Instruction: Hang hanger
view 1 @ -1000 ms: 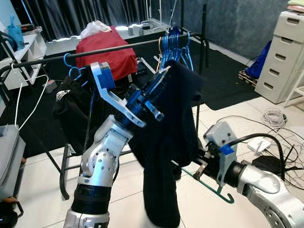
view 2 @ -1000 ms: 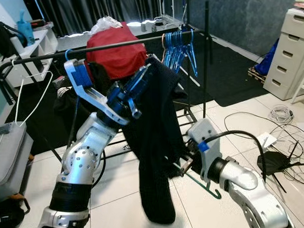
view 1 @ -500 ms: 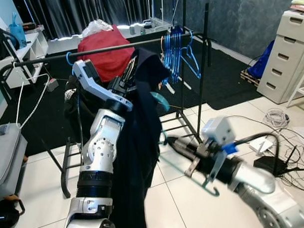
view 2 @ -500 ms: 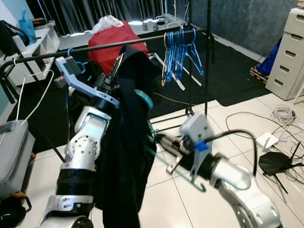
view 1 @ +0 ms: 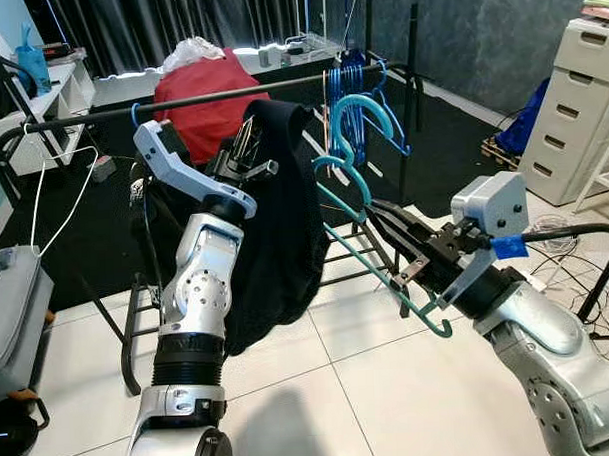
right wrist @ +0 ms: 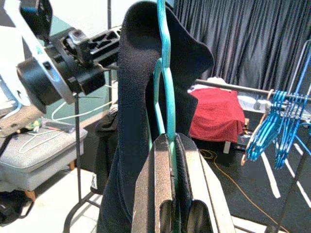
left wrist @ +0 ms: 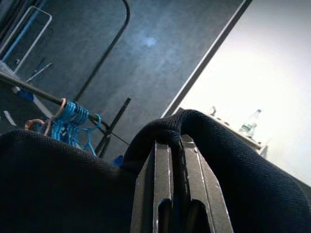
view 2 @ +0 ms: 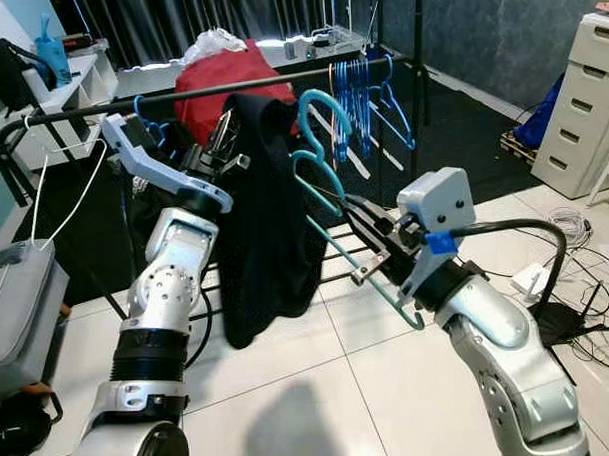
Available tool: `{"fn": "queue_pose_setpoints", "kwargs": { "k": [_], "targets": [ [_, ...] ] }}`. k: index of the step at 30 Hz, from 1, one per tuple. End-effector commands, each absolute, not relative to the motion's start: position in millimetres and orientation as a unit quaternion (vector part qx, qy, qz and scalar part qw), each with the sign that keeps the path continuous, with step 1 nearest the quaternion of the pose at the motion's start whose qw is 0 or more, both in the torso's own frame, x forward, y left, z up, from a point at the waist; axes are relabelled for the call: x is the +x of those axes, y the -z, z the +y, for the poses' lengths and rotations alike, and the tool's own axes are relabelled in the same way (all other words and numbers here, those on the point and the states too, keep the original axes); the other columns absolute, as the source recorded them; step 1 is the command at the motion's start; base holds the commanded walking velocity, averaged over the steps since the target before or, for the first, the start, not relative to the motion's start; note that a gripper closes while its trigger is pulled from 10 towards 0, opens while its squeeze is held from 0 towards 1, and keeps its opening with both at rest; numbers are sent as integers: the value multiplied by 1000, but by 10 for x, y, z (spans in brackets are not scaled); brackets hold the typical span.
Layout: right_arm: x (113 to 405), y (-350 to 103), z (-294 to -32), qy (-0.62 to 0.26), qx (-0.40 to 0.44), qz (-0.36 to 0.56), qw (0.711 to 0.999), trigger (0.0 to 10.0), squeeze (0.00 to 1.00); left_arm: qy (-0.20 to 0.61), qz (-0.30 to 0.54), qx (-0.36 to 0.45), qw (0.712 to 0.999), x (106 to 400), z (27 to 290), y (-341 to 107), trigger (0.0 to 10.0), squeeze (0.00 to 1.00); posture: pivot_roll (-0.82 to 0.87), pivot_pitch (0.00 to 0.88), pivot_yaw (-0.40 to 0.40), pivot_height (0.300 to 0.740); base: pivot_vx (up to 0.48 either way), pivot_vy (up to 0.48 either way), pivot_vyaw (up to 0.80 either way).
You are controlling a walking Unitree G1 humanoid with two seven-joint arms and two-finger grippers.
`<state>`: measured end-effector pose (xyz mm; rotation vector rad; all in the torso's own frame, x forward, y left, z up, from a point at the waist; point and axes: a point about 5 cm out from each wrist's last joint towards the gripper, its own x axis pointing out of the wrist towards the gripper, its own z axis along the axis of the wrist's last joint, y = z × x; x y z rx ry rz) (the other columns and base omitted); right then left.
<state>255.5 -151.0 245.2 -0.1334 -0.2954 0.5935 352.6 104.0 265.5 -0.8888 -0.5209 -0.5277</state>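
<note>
Teal plastic hanger (view 1: pixel 369 221) now rides high in front of the robot, hook up near the black metal clothes rail (view 1: pixel 230 94); half a second back it sat low and nearly flat by the right forearm. Right gripper (view 1: pixel 393 230) has lifted and tilted it; jaws clamped together on the hanger's upper part, just below the hook, as the right wrist view confirms. Dark navy garment (view 1: pixel 280 229) has moved as well: a second ago it hung long toward the tiled floor (view 1: pixel 391 405), now it is bunched higher. Left gripper (view 1: pixel 247 155) holds its collar edge, jaws pinched shut on the cloth. One hanger arm seems to enter the garment; how far is hidden. Judgement: threading under way, hanging not yet done. Cluster of blue plastic hangers (view 1: pixel 355 96) already on the rail.
</note>
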Motion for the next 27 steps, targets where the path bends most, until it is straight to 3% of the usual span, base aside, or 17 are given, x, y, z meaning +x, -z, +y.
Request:
{"fn": "queue_pose_setpoints", "kwargs": {
  "k": [1,2,3,10,23,27],
  "targets": [
    [2593,-2530,-1595,-262,-60,-168,948,10000,0,334,-268,-432,794,3335,916,-2733,10000,0,-249,0,73,740,0,0,0],
    [2593,-2530,-1595,-262,-60,-168,948,10000,0,334,-268,-432,794,3335,916,-2733,10000,0,-249,0,73,740,0,0,0],
    [2605,-2543,-1593,-263,-59,-169,948,10000,0,373,-271,-436,773,3240,837,-2752,10000,0,-249,0,72,740,0,0,0],
    [2656,-2601,-1598,-256,-62,-175,949,10000,0,489,-254,-430,714,2935,606,-2730,10000,0,-250,0,70,740,0,0,0],
    [2698,-2629,-1565,-259,-69,-184,946,10000,0,539,-196,-435,694,2731,383,-2555,10000,0,-242,0,69,740,0,0,0],
    [2696,-2586,-1470,-285,-76,-175,939,10000,0,492,-172,-445,728,2813,266,-2513,10000,0,-246,0,70,740,0,0,0]
  ]
}}
